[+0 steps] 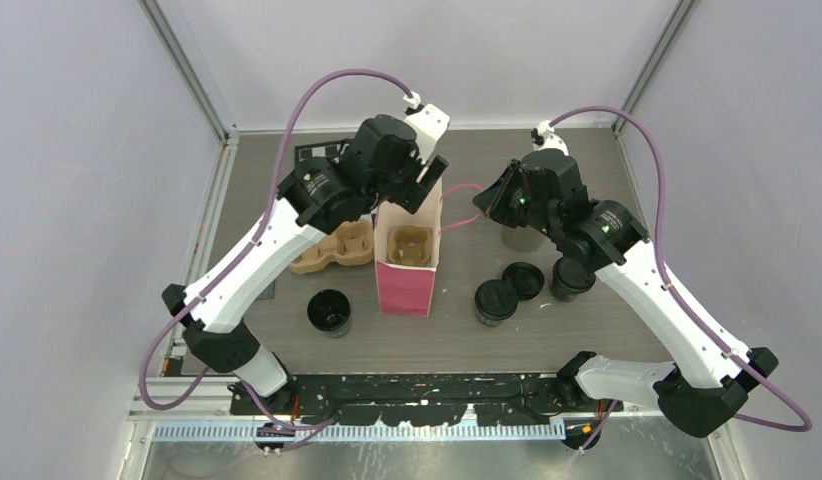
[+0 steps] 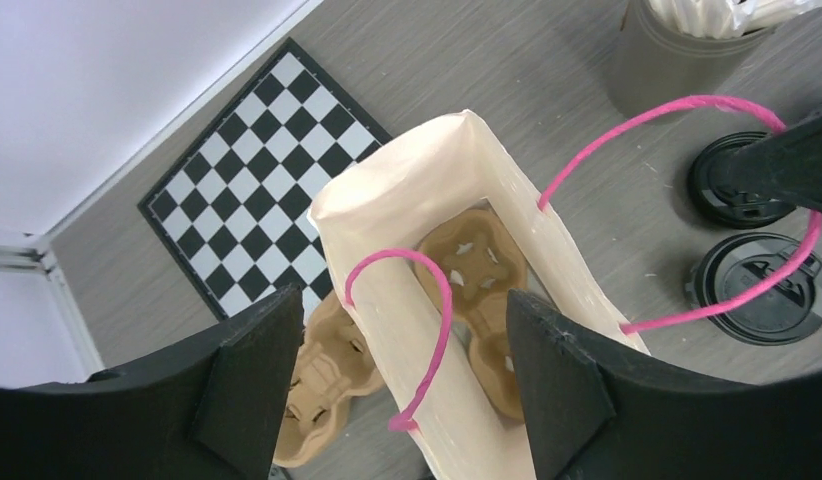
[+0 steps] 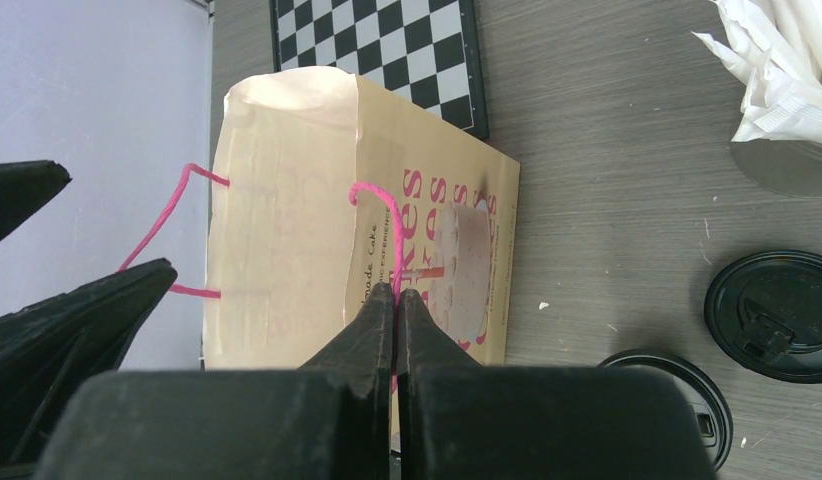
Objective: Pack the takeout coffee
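Observation:
A paper bag (image 1: pixel 407 270) with pink handles stands open mid-table, with a brown pulp tray (image 1: pixel 409 246) in it. One black cup (image 1: pixel 330 312) stands left of the bag. Another cup (image 1: pixel 572 278) is right of it, partly under my right arm. A lidded black cup and a loose black lid stand between bag and right cup. My left gripper (image 2: pixel 397 390) is open and empty above the bag's mouth (image 2: pixel 407 210). My right gripper (image 3: pixel 397 295) is shut on the bag's pink handle (image 3: pixel 372 200), to the right of the bag (image 3: pixel 287 250).
A second brown tray (image 1: pixel 335 248) lies left of the bag. A grey cup of white sticks (image 2: pixel 677 50) stands behind the loose lid. A checkerboard (image 2: pixel 267 170) lies at the back left. Frame posts and walls close the table.

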You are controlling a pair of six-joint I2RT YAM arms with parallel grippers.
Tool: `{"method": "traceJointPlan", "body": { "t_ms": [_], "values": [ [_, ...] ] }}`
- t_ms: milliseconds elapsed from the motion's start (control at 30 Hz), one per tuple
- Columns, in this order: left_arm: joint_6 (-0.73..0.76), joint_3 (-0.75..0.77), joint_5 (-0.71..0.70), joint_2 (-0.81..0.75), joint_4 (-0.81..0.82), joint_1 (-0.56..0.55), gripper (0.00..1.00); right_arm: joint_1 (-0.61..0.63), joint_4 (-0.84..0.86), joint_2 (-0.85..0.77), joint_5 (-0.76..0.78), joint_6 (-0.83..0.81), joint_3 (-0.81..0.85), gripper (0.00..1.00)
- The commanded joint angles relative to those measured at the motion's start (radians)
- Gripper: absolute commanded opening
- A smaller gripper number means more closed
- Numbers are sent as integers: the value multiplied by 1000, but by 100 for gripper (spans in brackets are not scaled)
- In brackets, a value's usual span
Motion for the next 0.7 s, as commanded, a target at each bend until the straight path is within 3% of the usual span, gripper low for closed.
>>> {"method": "traceJointPlan", "body": {
  "t_ms": [0, 67, 133, 233, 333, 433, 567, 667],
  "values": [
    [50, 100, -107, 38, -54, -18, 69, 2, 16, -13, 4, 1, 9, 1],
    [57, 103, -98, 39, -54, -18, 54, 2, 12, -17, 12, 2, 4, 0],
    [53, 96, -96, 31, -48, -18, 46, 2, 10, -22, 18, 1, 0, 0],
    [53, 77, -80, 17, -46, -18, 49, 2, 10, -28, 23, -1, -3, 0],
    [57, 52, -26, 0, -35, -19, 63, 3, 10, -26, 22, -4, -3, 0],
    [56, 48, 14, 0, -27, -18, 69, 3, 11, -22, 18, -2, -5, 0],
    [56, 44, -7, 21, -46, -18, 69, 2, 16, -19, 17, -3, -2, 0],
    [53, 57, -50, 37, -65, -17, 60, 2, 16, -19, 17, -5, 0, 0]
  ]
}}
